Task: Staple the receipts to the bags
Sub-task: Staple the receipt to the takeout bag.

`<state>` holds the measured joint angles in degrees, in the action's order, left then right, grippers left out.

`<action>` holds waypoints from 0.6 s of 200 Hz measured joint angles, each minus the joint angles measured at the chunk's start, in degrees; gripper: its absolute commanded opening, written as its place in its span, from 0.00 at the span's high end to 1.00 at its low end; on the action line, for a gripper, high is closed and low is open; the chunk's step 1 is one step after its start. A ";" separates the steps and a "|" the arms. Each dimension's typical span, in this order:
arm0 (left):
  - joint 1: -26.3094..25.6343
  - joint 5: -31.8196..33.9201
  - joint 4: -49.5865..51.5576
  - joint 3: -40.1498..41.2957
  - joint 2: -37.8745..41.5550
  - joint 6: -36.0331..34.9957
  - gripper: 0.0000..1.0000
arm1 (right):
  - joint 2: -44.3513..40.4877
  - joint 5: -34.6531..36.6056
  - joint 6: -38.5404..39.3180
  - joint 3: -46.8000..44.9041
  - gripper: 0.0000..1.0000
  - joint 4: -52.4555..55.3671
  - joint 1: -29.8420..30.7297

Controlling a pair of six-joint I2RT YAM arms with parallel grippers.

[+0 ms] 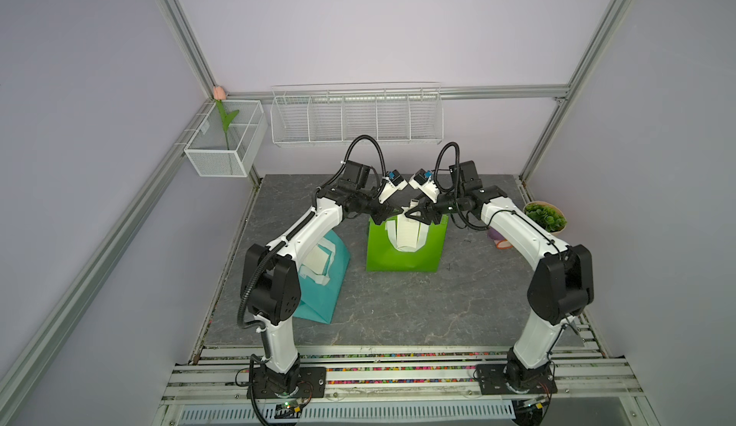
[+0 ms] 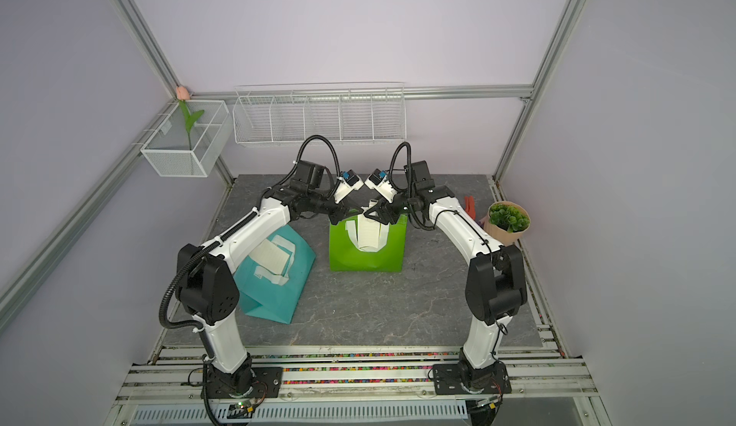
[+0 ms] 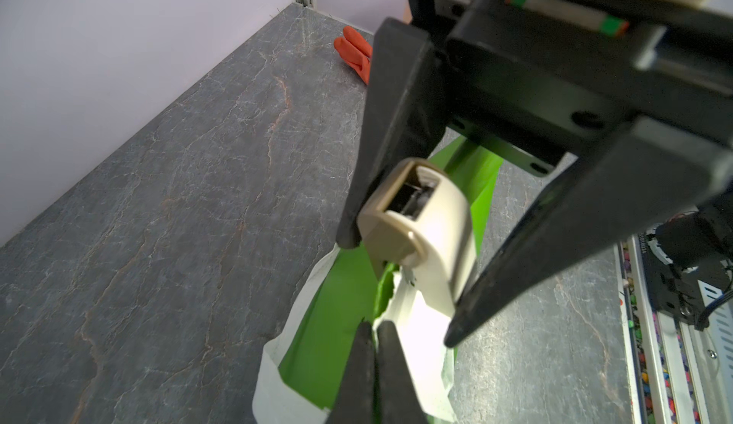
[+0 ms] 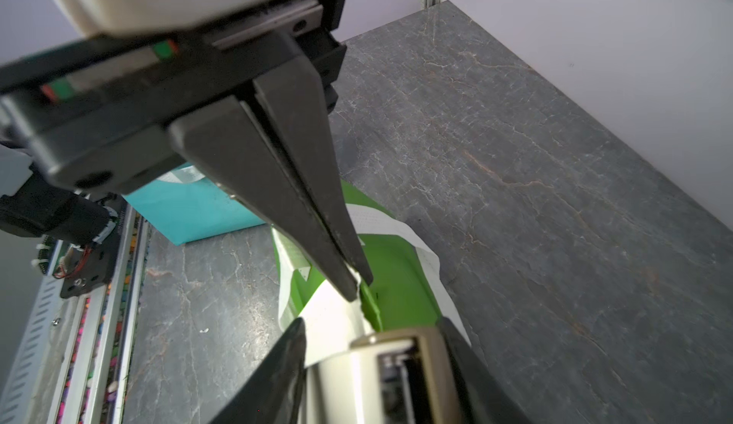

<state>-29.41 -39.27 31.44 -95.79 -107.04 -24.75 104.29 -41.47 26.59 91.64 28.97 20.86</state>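
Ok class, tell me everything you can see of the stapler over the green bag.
The stapler is small and chunky, cream-white plastic with a rounded body; its open end shows dark metal inside. The right gripper clamps it between both fingers, tilted, at the green bag's top edge. Its mouth appears to sit over the rim and the receipt, close by the shut left gripper pinching that paper.

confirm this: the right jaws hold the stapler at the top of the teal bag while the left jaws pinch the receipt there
No, that is the green bag, not a teal one; the right wrist view shows it. The right jaws hold the stapler at the top of the green bag while the left jaws pinch the receipt there.
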 measured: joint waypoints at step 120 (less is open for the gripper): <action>0.04 1.70 -6.32 3.56 0.81 7.78 1.00 | -2.73 10.54 -9.03 -2.16 0.11 -3.28 0.22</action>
<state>-29.36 -37.56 25.12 -92.23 -106.24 -16.97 101.56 -30.94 17.56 89.47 25.69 21.08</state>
